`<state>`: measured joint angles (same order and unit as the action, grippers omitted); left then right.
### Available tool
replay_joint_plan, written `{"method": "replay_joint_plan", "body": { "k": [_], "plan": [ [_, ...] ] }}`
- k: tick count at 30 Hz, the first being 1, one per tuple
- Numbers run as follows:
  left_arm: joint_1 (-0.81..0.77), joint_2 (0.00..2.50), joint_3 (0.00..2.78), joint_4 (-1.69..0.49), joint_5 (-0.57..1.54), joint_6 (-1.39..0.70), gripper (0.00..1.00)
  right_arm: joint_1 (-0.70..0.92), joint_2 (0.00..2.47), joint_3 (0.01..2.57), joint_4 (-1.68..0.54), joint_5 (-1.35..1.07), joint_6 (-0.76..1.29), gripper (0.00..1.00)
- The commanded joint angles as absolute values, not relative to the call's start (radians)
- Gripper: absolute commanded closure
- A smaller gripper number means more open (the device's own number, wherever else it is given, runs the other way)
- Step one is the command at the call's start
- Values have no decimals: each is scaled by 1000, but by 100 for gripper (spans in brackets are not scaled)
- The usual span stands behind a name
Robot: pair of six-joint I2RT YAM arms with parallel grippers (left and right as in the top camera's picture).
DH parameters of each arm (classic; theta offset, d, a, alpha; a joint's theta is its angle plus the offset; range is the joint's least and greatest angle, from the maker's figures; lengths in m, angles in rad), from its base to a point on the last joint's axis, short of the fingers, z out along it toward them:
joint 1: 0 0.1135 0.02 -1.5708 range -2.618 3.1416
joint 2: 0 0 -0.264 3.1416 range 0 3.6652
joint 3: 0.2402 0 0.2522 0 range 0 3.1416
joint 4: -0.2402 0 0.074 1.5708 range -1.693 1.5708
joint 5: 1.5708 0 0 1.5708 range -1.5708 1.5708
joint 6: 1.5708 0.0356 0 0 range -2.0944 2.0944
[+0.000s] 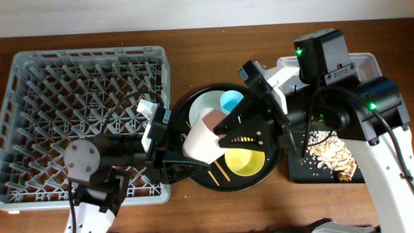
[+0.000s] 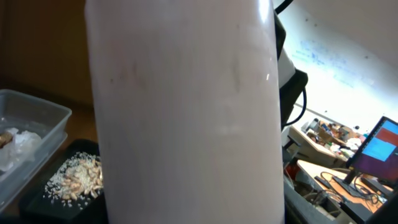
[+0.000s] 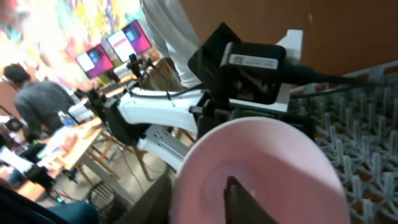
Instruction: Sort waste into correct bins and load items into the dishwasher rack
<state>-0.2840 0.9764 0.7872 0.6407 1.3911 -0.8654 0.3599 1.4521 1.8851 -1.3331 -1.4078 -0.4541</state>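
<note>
My right gripper [image 1: 223, 133] is opening at the rim of the pink cup [image 1: 202, 137], which is tilted above the left side of the round black tray. In the right wrist view one finger of this gripper [image 3: 199, 193] is inside the cup [image 3: 267, 168] and one outside. My left gripper [image 1: 173, 160] is at the cup's base. The cup [image 2: 186, 112] fills the left wrist view and hides the fingers. The blue cup [image 1: 231, 101], pale plate [image 1: 202, 107], yellow bowl [image 1: 244, 162] and chopsticks [image 1: 223, 171] lie on the round tray. The foil wrapper is out of view.
The grey rack [image 1: 39, 77] stands at the left, next to the round black tray [image 1: 210, 183]. The shallow black tray [image 1: 297, 171] at the right holds food scraps [image 1: 330, 155]. The clear tub [image 1: 365, 65] behind it holds a white tissue [image 2: 18, 146].
</note>
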Motion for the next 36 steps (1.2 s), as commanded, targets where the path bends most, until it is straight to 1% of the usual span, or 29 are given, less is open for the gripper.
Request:
{"method": "replay_joint_plan", "body": {
  "k": [1, 4, 6, 7, 8, 9, 11, 14, 17, 20, 21, 22, 24, 26, 29, 36],
  "plan": [
    [-262, 953, 805, 665, 1523, -876, 70, 279, 1482, 1884, -1319, -1305, -442, 62],
    [-214, 953, 805, 665, 1571, -906, 70, 196, 1482, 1884, -1319, -1305, -429, 57],
    [-204, 953, 805, 651, 1573, -908, 70, 183, 1482, 1884, -1335, -1304, -429, 58],
    [-204, 953, 805, 650, 1573, -908, 70, 186, 1482, 1884, -1341, -1304, -429, 66],
    [-205, 953, 805, 650, 1573, -914, 70, 191, 1482, 1884, -1342, -1303, -429, 85],
    [-204, 953, 805, 650, 1573, -922, 70, 189, 1482, 1884, -1342, -1301, -429, 96],
    [-204, 953, 805, 650, 1573, -923, 70, 189, 1482, 1884, -1351, -1314, -429, 96],
    [-204, 966, 805, 650, 1573, -923, 70, 202, 1482, 1884, -1426, -1362, -430, 96],
    [-204, 997, 805, 650, 1573, -923, 70, 253, 1481, 1884, -1425, -1367, -430, 96],
    [-204, 1016, 805, 650, 1573, -923, 70, 255, 1481, 1884, -1365, -1493, -430, 96],
    [-204, 1017, 805, 650, 1573, -923, 70, 257, 1481, 1884, -1372, -1490, -430, 96],
    [-204, 1017, 805, 650, 1573, -923, 70, 266, 1481, 1884, -1399, -1462, -431, 96],
    [-204, 1017, 805, 651, 1572, -923, 70, 312, 1481, 1883, -1472, -1331, -463, 96],
    [-204, 1017, 805, 651, 1572, -923, 70, 391, 1481, 1883, -1535, -1182, -475, 96],
    [-204, 1017, 805, 655, 1571, -923, 70, 448, 1481, 1883, -1570, -1137, -475, 96],
    [-191, 1017, 805, 682, 1520, -924, 70, 453, 1481, 1883, -1668, -1085, -483, 96]
  ]
}}
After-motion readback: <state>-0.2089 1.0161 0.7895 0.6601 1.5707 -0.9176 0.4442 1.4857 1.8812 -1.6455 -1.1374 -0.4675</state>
